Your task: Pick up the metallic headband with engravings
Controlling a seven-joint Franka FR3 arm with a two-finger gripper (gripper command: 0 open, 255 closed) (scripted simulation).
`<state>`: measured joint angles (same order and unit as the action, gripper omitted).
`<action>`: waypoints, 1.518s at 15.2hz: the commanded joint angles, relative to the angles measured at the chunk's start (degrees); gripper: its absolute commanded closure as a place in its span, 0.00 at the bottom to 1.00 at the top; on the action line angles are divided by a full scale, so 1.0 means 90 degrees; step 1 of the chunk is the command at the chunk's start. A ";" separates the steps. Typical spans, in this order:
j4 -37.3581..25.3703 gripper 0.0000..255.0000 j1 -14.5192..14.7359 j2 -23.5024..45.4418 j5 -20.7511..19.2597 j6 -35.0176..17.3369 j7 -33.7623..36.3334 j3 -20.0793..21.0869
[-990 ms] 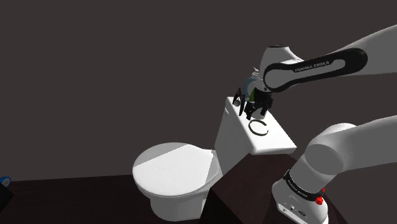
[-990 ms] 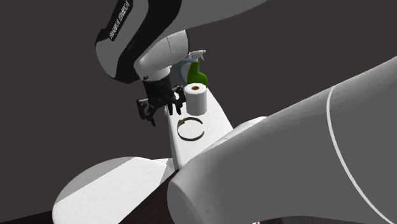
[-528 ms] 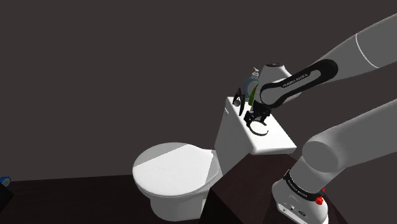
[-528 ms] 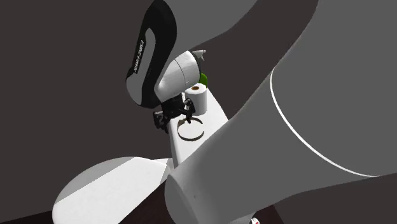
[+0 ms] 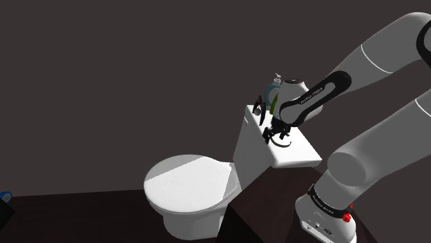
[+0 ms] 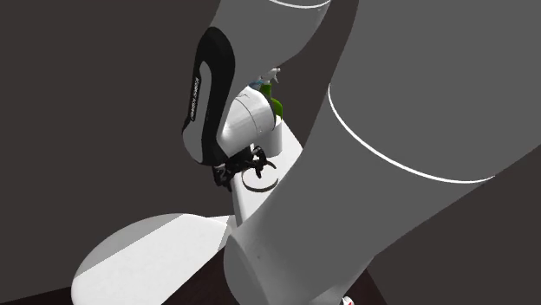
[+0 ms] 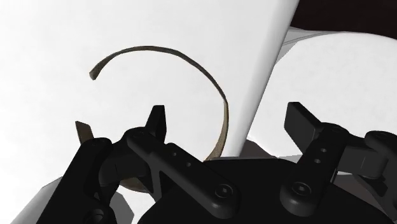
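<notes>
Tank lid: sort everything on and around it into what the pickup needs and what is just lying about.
Belongs to the job:
headband, flat on the tank lid
gripper, open, close over the headband

Just lying about:
green spray bottle, at the back of the tank lid
closed toilet seat

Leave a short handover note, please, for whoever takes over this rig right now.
Gripper: open, low over the tank lid.
Headband: lies flat on the lid; one side of its arc sits between the fingers, not clasped.
Spray bottle: stands at the lid's far end, close to the arm.
Done: gripper lined up over the band.
Left: probably lower a little, close on the band, lift.
</notes>
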<state>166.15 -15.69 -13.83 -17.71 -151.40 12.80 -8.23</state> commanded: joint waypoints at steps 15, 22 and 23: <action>-0.0034 1.00 0.0045 -0.0386 0.0109 0.0411 -0.0104 -0.0008; -0.0186 1.00 0.0124 -0.1135 0.0287 0.1309 -0.0270 0.0000; -0.0216 1.00 0.0133 -0.1231 0.0309 0.1433 -0.0289 0.0003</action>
<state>164.49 -14.64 -24.19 -15.17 -139.56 10.27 -8.29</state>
